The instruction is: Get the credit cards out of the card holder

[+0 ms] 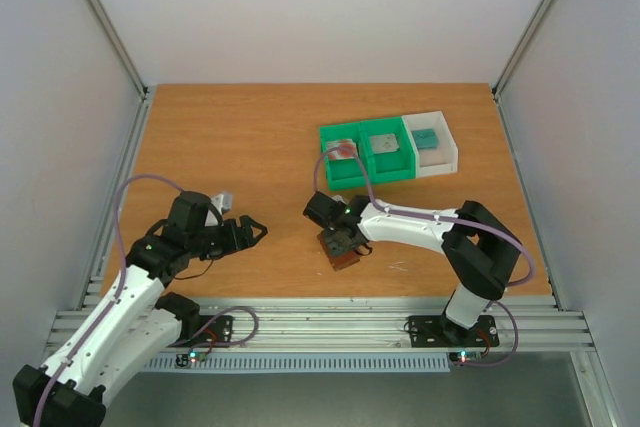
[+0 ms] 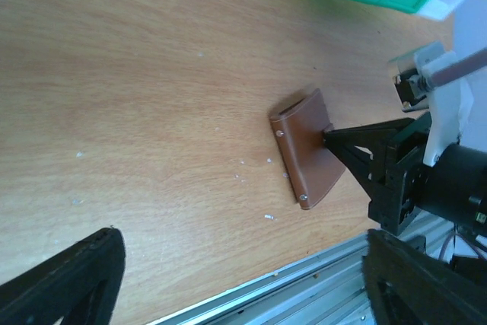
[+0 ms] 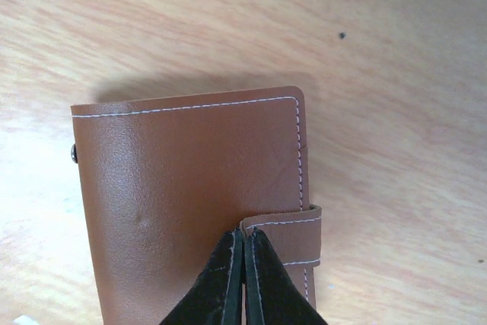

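As we look from above, the surface (image 1: 230, 137) is orange-brown wood, with pale walls (image 1: 320, 7) on three sides and a metal rail (image 1: 320, 317) along its near edge. At the far right stand a green tray (image 1: 345, 177) and a white tray (image 1: 438, 167) with some small flat things inside. The card holder (image 3: 183, 188) lies closed near the front edge, between the two arms, brown outer face up and a little askew to the rail. Its long axis follows the riveted edge, and the side tab (image 3: 293, 237) wraps the opposite edge. The right gripper (image 3: 244, 237) is closed, its tips on the end of this tab; whether leather is caught between them we cannot tell. The left gripper (image 1: 253, 230) is wide open and holds nothing.
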Available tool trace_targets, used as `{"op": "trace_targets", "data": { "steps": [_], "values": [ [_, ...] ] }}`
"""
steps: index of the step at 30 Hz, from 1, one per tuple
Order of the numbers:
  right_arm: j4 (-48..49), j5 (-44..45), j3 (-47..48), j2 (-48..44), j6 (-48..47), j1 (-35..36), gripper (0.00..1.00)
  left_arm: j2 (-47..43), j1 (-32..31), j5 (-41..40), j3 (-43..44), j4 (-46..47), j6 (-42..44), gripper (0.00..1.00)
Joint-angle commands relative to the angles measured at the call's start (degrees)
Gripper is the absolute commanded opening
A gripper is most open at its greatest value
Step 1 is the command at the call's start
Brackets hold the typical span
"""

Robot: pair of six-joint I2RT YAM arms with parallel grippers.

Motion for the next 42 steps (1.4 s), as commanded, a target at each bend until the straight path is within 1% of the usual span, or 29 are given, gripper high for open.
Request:
{"op": "trace_targets", "data": {
  "steps": [1, 2, 3, 8, 11, 14, 19, 25, 26, 30, 33, 36, 37, 38, 42],
  "values": [
    [0.81, -6.67, 1.91, -4.13, 3.81, 0.00, 0.01, 2.01, -0.38, 5.97, -2.84, 8.20, -1.39, 0.82],
    [0.94, -7.23, 2.30, -4.89, 4.43, 0.00, 0.01, 2.76, -0.56, 6.91, -3.61, 9.92, -2.28, 0.79],
    [1.06, -7.81, 2.63, -5.64, 4.98, 0.00, 0.01, 3.51, -0.79, 7.26, -3.95, 10.86, -2.66, 0.78],
    [3.61, -12.61, 3.36, -8.90, 8.72, 0.01, 0.01, 6.34, -1.82, 8.04, -5.21, 15.47, -3.92, 0.78],
    [6.48, -16.61, 2.87, -10.63, 11.80, 0.02, 0.01, 8.68, -2.36, 12.19, -8.91, 25.87, -7.54, 0.78],
    [9.21, -19.21, 2.73, -11.53, 14.47, 0.01, 0.01, 13.00, -4.22, 13.48, -11.11, 36.46, -12.81, 0.77],
    [14.22, -23.63, 1.73, -12.08, 17.74, 0.02, 0.01, 19.66, -8.37, 11.32, -10.19, 42.31, -13.69, 0.75],
    [14.63, -23.91, 1.19, -11.47, 17.56, 0.02, 0.01, 22.48, -9.31, 9.60, -10.23, 44.16, -14.09, 0.69],
    [14.81, -24.03, 0.92, -11.51, 17.51, 0.03, 0.01, 22.68, -9.32, 9.42, -10.25, 44.18, -13.95, 0.66],
    [15.28, -24.44, 0.41, -11.57, 17.52, -0.01, 0.01, 23.62, -9.36, 9.69, -10.21, 44.35, -13.67, 0.48],
    [14.95, -23.87, 0.17, -11.81, 17.17, 0.00, 0.01, 23.34, -9.39, 9.10, -10.34, 43.66, -13.51, 0.31],
    [14.79, -22.99, -0.81, -12.50, 16.95, 0.00, 0.01, 22.56, -9.33, 7.99, -10.74, 42.18, -13.04, 0.18],
    [14.75, -22.88, -1.17, -12.74, 16.82, 0.00, 0.01, 22.20, -9.35, 7.58, -10.93, 41.76, -12.91, 0.15],
    [14.46, -22.74, -1.54, -12.92, 16.69, 0.00, 0.01, 21.97, -9.37, 7.26, -11.10, 41.25, -12.78, 0.14],
    [14.07, -22.19, -2.70, -13.99, 16.52, -0.17, 0.01, 21.98, -9.32, 6.57, -11.46, 40.71, -12.25, 0.15]
  ]
}}
